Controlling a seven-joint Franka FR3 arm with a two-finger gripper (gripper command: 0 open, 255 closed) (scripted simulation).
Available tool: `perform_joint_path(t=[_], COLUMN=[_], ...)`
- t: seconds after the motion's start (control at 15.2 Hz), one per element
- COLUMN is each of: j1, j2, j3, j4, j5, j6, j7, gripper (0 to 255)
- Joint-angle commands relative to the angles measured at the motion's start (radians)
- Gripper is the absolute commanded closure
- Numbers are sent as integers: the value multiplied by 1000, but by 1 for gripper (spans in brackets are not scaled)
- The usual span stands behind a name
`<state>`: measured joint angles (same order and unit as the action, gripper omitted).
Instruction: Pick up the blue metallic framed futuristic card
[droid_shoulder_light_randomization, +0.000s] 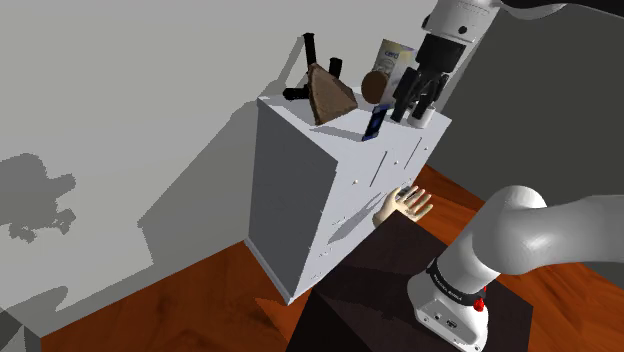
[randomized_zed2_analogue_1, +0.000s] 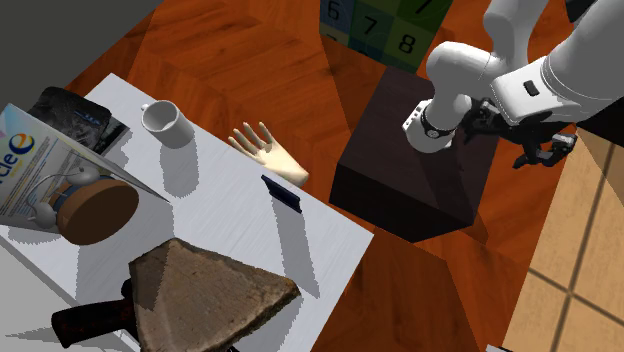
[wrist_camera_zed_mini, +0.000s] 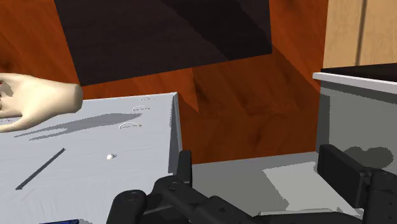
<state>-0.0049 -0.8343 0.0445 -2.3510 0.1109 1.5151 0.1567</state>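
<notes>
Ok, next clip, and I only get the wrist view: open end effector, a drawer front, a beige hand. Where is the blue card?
Observer: The blue card stands on its edge on top of the white cabinet, close to the edge above the drawers.
Operator: What is nearest to it up there?
Observer: A brown wedge, whose tip points toward the card without touching it.
Operator: And how does the end effector sit relative to the card?
Observer: Apart from it. In the shoulder view the end effector hangs to the card's right, fingers pointing down.
</notes>
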Motion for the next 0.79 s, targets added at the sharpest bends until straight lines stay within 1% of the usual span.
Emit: perform_joint_path(t=[0.0,0.33,0.73], j1=[0,-82,-174], j2=[0,198,426], j3=[0,39,64], j4=[0,85,216], j5=[0,-26,-79], j6=[0,83,138], j7=[0,156,349], gripper=[0,0,0])
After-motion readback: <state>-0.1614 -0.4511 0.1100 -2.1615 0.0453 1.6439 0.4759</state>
